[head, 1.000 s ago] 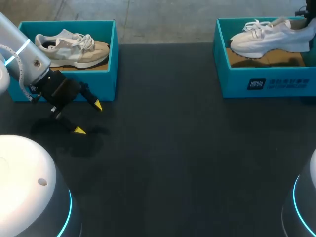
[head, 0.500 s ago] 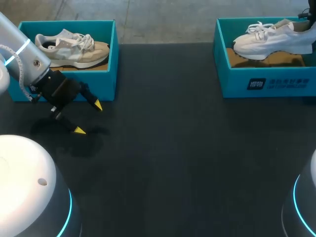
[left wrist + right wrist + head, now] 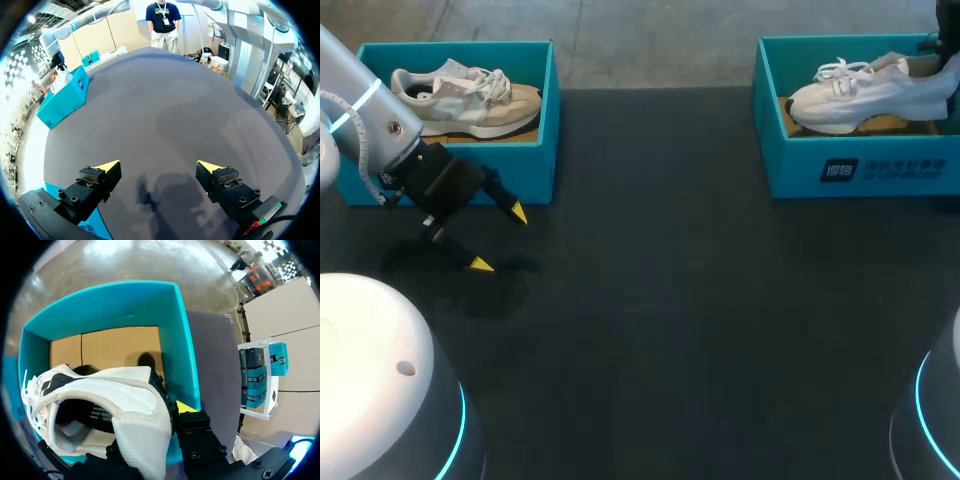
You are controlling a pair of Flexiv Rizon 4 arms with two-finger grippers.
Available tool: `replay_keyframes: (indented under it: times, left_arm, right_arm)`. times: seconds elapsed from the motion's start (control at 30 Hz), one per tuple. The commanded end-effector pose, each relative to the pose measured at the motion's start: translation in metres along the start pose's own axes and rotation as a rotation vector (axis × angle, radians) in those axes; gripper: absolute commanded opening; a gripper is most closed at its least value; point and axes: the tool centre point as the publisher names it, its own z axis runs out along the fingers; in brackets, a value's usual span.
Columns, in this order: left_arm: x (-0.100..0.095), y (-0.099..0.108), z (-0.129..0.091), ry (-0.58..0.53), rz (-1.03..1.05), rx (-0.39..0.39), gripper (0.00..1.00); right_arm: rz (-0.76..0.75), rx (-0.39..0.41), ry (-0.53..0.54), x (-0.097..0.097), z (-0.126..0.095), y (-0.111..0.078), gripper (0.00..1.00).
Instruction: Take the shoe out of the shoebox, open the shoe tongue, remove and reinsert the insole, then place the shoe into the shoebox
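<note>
Right jaws: pinching the white shoe (image 3: pixel 868 95) by its heel collar.
Left jaws: wide, empty, well apart.
Shoe axis: toe toward my left, along the shoebox (image 3: pixel 860 172).

Upper right: a white shoe (image 3: pixel 868 96) sits tilted, heel raised, in a teal shoebox (image 3: pixel 800 166). At left, the left gripper (image 3: pixel 500 239), fingers spread, hangs over the dark table (image 3: pixel 670 310) beside a second box (image 3: pixel 549 120).

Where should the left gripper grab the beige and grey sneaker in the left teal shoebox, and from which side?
Probably grip the heel collar of the beige and grey sneaker from above, one finger inside the opening: it sits upright, and the teal shoebox walls block its sides.
</note>
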Motion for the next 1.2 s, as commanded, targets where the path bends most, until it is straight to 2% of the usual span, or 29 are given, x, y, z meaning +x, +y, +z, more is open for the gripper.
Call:
replay_keyframes:
  times: [0.03,0.27,0.47,0.63,0.8,1.2]
  left_arm:
    - [-0.001,0.0,0.0,0.004,0.0,-0.002,1.0]
    - [-0.001,0.0,0.0,0.004,0.0,-0.002,1.0]
    - [-0.001,0.0,0.0,0.004,0.0,-0.002,1.0]
    - [-0.001,0.0,0.0,0.004,0.0,-0.002,1.0]
    - [-0.001,0.0,0.0,0.004,0.0,-0.002,1.0]
    - [-0.001,0.0,0.0,0.004,0.0,-0.002,1.0]
  right_arm:
    - [0.001,-0.005,-0.003,0.001,0.002,-0.001,0.0]
    - [0.002,0.001,0.002,0.0,0.007,-0.01,0.0]
    - [0.015,0.008,0.003,-0.001,0.005,-0.025,0.0]
    - [0.028,0.043,-0.017,0.0,0.017,-0.034,0.0]
    - [0.032,0.041,0.003,0.0,0.026,-0.043,0.0]
    - [0.02,0.038,0.013,0.003,0.039,-0.047,0.0]
